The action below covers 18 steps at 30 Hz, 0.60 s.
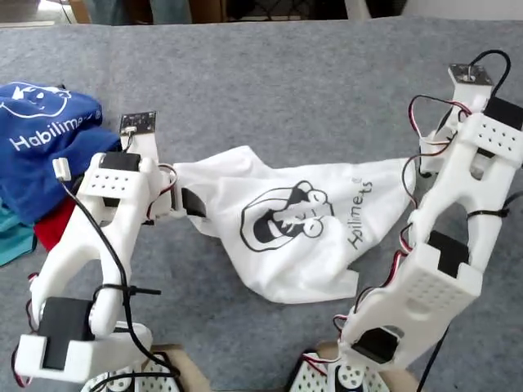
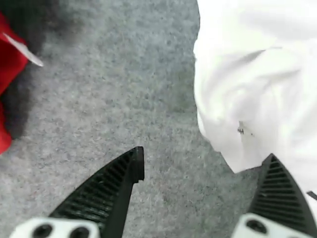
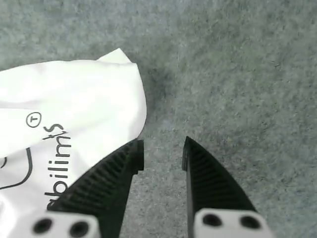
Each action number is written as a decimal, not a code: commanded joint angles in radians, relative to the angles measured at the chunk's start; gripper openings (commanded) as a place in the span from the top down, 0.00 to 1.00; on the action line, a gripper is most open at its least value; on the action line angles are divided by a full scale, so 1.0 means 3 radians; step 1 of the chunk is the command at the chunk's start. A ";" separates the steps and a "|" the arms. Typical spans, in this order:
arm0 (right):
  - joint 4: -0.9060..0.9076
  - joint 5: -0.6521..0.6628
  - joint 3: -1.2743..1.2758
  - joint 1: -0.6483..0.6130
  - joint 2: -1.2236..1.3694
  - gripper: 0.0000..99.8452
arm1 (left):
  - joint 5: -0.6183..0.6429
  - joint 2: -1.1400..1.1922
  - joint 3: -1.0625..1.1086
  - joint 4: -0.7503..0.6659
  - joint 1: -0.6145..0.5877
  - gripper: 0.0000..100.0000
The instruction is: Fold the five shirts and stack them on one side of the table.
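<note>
The white shirt (image 1: 278, 229) lies crumpled mid-surface (image 1: 286, 90), print up. My left hand (image 2: 205, 154) is spread wide at one edge of it, gripping nothing. My right hand (image 3: 163, 143) sits beside the opposite corner, slightly apart (also holding nothing). A blue shirt (image 1: 41, 139) tops the pile by my left arm.
</note>
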 commanded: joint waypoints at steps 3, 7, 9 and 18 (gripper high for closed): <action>0.0005 -0.0046 -0.0023 0.0026 -0.0299 0.85 | 0.0015 0.0440 -0.0156 -0.0281 0.0038 0.64; 0.0020 -0.0031 0.0008 0.0026 -0.0371 0.85 | 0.0010 0.0926 -0.0437 -0.0292 0.0038 0.72; 0.0020 -0.0026 0.0008 0.0026 -0.0371 0.85 | 0.0010 0.1100 -0.0596 -0.0276 0.0038 0.76; 0.0000 -0.0020 0.0008 0.0026 -0.0366 0.86 | -0.0977 0.1008 -0.1593 0.0767 0.0013 0.97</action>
